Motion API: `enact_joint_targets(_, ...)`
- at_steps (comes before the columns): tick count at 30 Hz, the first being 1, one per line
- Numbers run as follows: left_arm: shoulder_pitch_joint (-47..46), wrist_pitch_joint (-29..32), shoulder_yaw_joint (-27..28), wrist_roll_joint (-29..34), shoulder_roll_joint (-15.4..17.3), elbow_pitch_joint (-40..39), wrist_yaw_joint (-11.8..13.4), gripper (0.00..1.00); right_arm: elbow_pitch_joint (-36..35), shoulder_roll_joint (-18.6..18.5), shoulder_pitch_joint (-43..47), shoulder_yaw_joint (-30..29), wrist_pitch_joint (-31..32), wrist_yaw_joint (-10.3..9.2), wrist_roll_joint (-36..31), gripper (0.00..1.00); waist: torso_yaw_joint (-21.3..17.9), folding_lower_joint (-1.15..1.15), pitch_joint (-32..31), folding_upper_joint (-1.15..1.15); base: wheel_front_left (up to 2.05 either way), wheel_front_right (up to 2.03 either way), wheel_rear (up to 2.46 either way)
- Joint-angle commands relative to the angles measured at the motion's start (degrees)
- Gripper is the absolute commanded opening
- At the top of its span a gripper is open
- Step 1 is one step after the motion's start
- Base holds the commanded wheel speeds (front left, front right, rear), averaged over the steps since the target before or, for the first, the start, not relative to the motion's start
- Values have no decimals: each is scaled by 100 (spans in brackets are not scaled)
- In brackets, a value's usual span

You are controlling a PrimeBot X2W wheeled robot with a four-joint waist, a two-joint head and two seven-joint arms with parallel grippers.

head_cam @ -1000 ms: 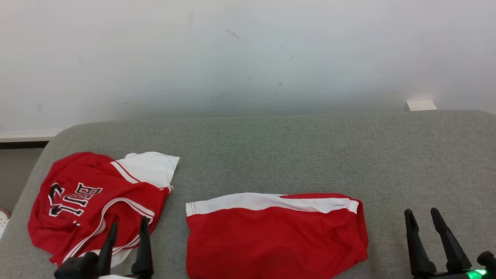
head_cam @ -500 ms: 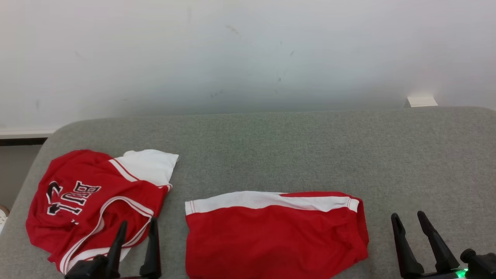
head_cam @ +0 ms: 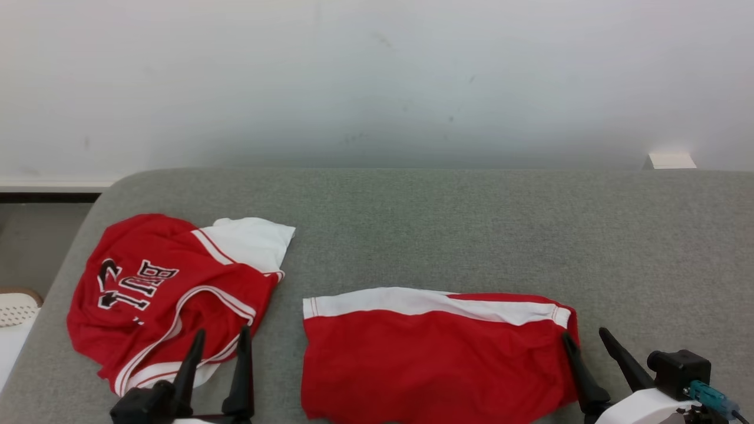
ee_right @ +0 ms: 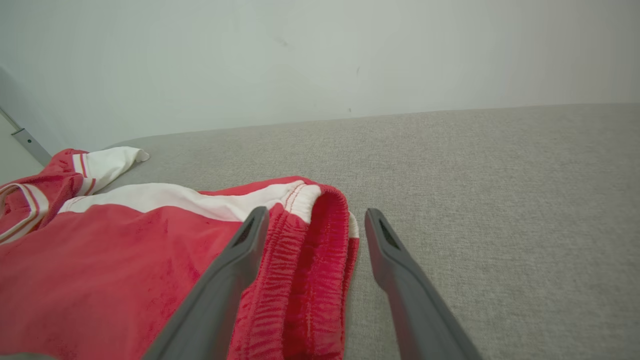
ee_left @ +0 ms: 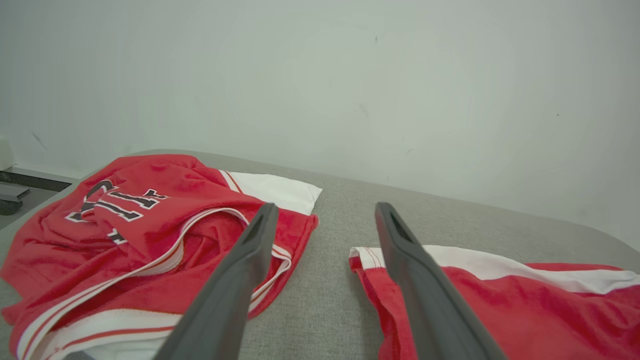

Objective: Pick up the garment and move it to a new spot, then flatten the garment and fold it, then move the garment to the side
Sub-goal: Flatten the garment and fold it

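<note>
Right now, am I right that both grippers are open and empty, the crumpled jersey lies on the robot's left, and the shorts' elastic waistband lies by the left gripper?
Not quite: the elastic waistband of the shorts lies by the right gripper, between its open fingers, as the right wrist view shows. The rest holds.

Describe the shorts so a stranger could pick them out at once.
On the grey padded surface below the white wall, look mid-front. The red shorts lie flat there, plain with a white band, unlike the crumpled, lettered jersey at their left.
</note>
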Motion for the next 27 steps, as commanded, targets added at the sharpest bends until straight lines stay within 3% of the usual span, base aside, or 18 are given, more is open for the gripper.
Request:
enact_joint_targets(1, -56, -1, 13, 73, -3, 38, -40, 100, 226, 44, -95, -83, 101, -12, -91, 100, 122, 0, -6, 0, 0, 0, 0)
enact_joint_targets(15, -121, -2, 50, -51, -26, 143, -129, 100, 1591, 325, -484, -615, 758, -12, -56, 100, 515, 0, 89, 0, 0, 0, 0)
enact_joint_targets(21, -144, -2, 87, -76, -26, 188, -141, 100, 2013, 437, -590, -624, 1199, -13, 310, 100, 583, 0, 120, 0, 0, 0, 0)
enact_joint_targets(22, -142, -2, 90, -79, -26, 191, -144, 100, 2024, 442, -604, -569, 1275, -13, 395, 82, 587, 0, 118, 0, 0, 0, 0)
enact_joint_targets(23, -136, -2, 90, -79, -26, 199, -145, 100, 2015, 437, -611, -522, 1316, -12, 463, 40, 588, 0, 110, 0, 0, 0, 0)
enact_joint_targets(25, -131, -2, 95, -77, -27, 212, -145, 100, 1949, 425, -637, -459, 1314, -12, 637, 0, 579, 0, 94, 0, 0, 0, 0)
enact_joint_targets(27, -127, -2, 103, -75, -27, 221, -143, 100, 1868, 382, -680, -411, 1290, -13, 787, 0, 555, 0, 77, 0, 0, 0, 0)
